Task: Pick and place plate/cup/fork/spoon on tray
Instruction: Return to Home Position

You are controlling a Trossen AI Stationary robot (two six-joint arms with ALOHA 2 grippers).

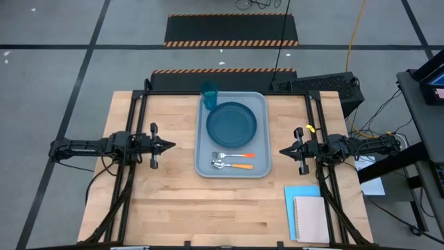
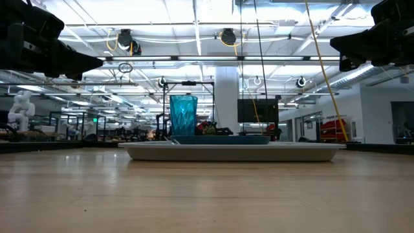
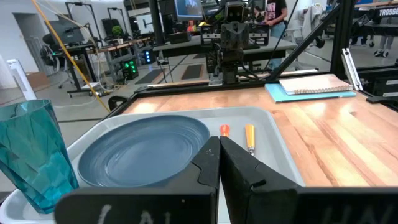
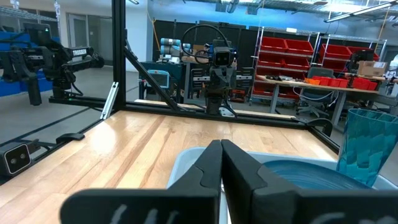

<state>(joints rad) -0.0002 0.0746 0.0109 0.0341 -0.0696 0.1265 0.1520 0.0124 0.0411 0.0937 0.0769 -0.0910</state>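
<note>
Left pincer (image 1: 171, 146): closed, empty, above wooden table (image 1: 166, 201), left of tray.
Right pincer (image 1: 283, 151): closed, empty, right of tray.
Light grey-blue rectangular plastic tray (image 1: 263, 132): table centre.
Round dark blue plate (image 1: 232, 124): on tray.
Teal translucent plastic cup (image 1: 209, 93): tray's far left corner.
Orange-handled metal fork (image 1: 232, 155), spoon (image 1: 230, 165): side by side on tray, near end.

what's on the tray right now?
On the tray: the plate in the middle, the cup upright at a far corner, and the fork and spoon side by side at the near end. Whatever lies under the plate is hidden.
</note>
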